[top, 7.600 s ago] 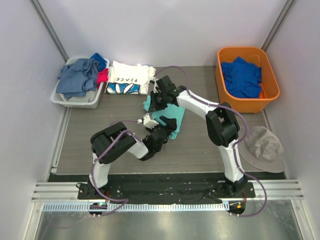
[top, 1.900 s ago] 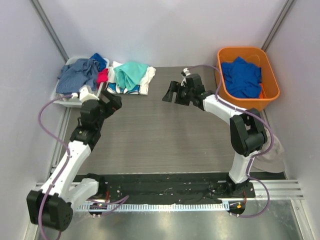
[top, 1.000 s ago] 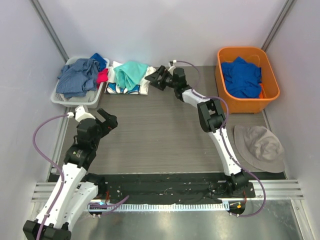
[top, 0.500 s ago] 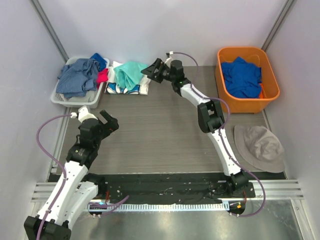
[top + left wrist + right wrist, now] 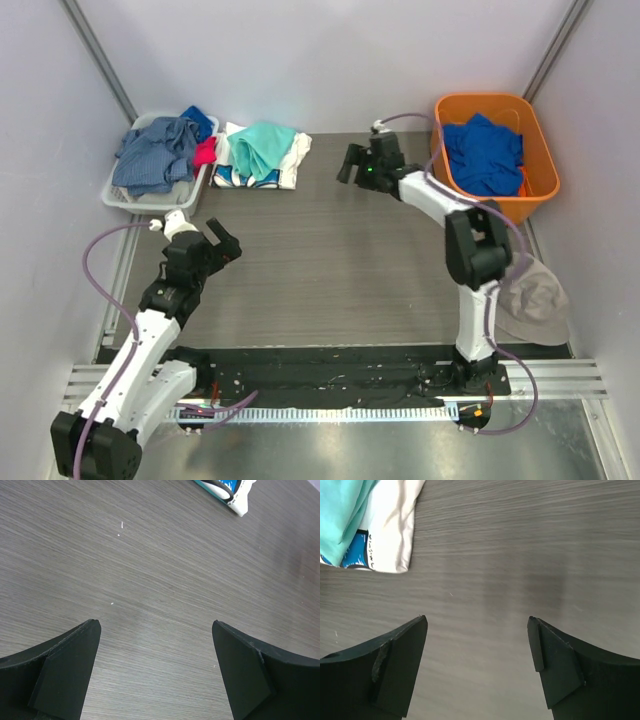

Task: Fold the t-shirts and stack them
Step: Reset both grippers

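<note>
The mint t-shirt (image 5: 262, 147), soft and rumpled, lies loosely folded on the white t-shirt (image 5: 296, 152), a flat rectangle with blue print along its near edge. My right gripper (image 5: 352, 165) hangs just right of the white t-shirt, black fingers spread wide, holding nothing. My left gripper (image 5: 215, 245), equally wide and holding nothing, sits well nearer than that shirt. Matte grey wood-grain worktop (image 5: 330, 260) stretches between us.

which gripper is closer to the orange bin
Right. The right gripper hangs open just beside the orange bin; the left gripper, also open, is far off on the opposite side.
</note>
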